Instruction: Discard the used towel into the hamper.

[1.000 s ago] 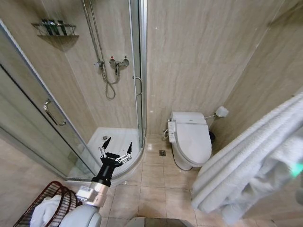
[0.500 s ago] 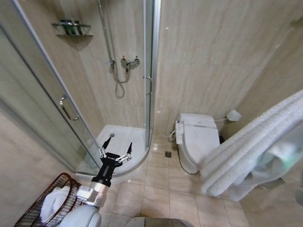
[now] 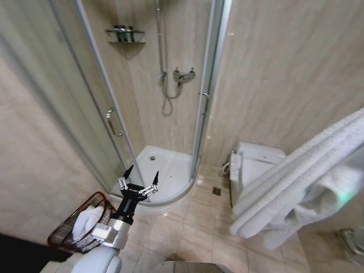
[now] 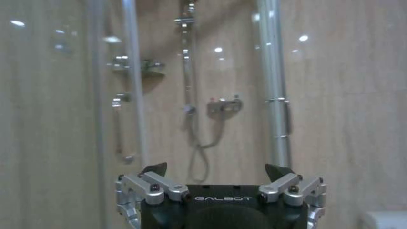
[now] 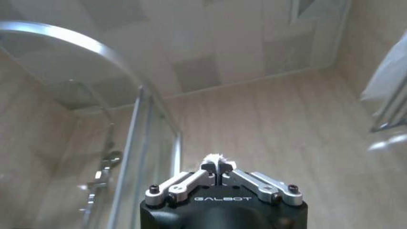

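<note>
Hamper (image 3: 67, 236), low on the floor at far left, is seen already holding white cloth. Left end effector (image 3: 140, 179) is held empty above the floor before the shower tray (image 3: 165, 170), fingers spread wide. Towel (image 3: 296, 182) is draped high at right; right end effector (image 5: 218, 167) is pinched closed on a tuft of white fabric. Step judged: carrying. Next, the towel must be brought over the hamper and released.

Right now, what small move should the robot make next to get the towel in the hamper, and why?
Probably swing the right gripper, shut on the towel, leftward toward the hamper; the hamper sits low on the robot's left, with white cloth already inside.
</note>
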You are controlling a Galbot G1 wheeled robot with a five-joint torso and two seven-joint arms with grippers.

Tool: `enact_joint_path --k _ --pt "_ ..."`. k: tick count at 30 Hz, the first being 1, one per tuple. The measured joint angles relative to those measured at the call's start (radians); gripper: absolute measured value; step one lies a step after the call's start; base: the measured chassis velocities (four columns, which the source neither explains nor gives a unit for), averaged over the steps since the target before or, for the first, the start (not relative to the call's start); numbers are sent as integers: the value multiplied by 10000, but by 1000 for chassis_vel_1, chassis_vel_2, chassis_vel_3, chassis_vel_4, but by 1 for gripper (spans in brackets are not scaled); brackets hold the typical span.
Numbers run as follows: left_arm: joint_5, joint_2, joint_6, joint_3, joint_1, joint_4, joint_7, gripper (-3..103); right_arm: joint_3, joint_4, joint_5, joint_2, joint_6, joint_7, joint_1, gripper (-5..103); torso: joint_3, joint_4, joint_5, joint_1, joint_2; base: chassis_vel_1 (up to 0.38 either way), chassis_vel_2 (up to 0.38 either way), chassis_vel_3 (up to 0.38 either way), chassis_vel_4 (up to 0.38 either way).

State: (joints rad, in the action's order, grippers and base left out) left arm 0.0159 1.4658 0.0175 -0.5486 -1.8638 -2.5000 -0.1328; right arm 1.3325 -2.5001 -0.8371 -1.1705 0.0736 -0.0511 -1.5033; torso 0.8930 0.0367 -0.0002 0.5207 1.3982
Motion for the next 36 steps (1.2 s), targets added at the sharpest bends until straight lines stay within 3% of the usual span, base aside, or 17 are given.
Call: enact_joint_path --k 36 --pt "0 0 1 0 0 0 0 100 189 0 -157 21 253 -28 -146 1 -10 -4 3 -7 -19 95 99 102 100"
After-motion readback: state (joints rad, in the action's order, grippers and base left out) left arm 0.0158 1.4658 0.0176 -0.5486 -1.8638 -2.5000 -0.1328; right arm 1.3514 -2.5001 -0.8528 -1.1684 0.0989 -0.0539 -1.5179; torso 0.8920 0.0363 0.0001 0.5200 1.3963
